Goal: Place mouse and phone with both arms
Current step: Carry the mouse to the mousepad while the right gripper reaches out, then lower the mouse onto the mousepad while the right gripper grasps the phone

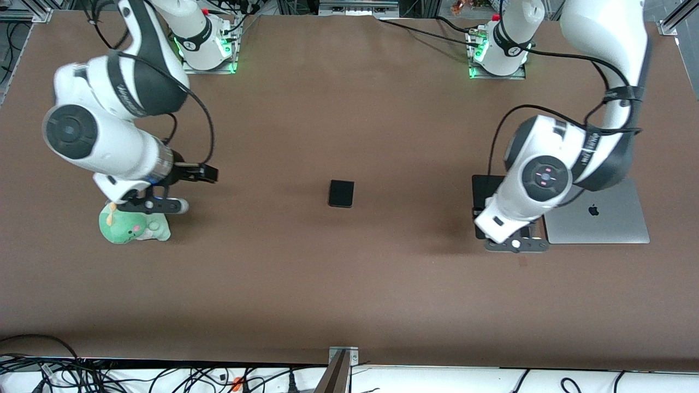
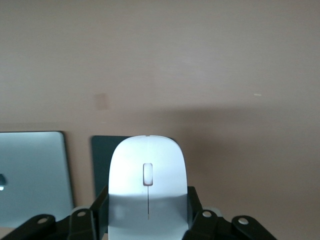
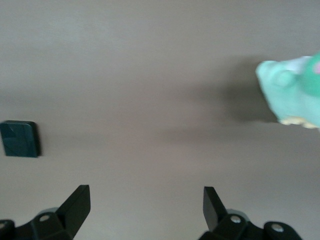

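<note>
The left gripper pinches the smooth, light mouse by its sides, over the mat. The right gripper, empty and spread wide, hovers by the plush toy. The stiff, thin phone lies mid-table, at the toy's three o'clock; best gripped across its edges.

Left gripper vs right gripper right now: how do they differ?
The left gripper is shut on the mouse; the right gripper is open and holds nothing. The left gripper is over the black mat beside the laptop; the right gripper is over bare table by the green plush toy. Both are black two-finger grippers.
</note>
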Motion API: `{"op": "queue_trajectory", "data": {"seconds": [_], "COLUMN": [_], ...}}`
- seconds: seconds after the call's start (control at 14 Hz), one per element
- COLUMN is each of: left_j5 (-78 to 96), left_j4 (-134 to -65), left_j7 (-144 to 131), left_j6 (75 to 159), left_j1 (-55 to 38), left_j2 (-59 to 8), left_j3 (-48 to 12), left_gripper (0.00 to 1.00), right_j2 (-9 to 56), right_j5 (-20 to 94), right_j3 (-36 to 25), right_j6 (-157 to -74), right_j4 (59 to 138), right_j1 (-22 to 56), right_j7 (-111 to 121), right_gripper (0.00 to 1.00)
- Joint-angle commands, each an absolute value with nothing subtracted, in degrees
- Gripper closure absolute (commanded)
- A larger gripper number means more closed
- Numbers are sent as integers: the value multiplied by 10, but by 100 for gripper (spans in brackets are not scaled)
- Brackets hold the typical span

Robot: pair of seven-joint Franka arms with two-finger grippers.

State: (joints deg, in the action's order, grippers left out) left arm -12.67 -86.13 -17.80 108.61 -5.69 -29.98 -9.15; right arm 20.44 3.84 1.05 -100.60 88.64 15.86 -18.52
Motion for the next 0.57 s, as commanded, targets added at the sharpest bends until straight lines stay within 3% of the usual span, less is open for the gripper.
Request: {"op": "queue_trajectory", "data": {"seconds": [0.0, 0.29, 0.5], "left_j5": [-136, -56, -33], "left_j4": [-858, -911, -1003], "left_j7": [-114, -69, -65], "left_j6": [1078, 1095, 1183], "left_j1": [-1, 55, 59], "left_j2": [-322, -330, -303], "left_j3": [-101, -107, -109], "left_gripper": [73, 73, 71], "right_j2": [231, 279, 328], "right_j5": [53, 51, 45], "right_j3": [9, 8, 7], "right_j6": [-1061, -1162, -1250], "right_j4": [886, 886, 886], "right_j1": [192, 261, 303], "right_j7": [-254, -362, -416], "right_gripper": [0, 0, 0]}}
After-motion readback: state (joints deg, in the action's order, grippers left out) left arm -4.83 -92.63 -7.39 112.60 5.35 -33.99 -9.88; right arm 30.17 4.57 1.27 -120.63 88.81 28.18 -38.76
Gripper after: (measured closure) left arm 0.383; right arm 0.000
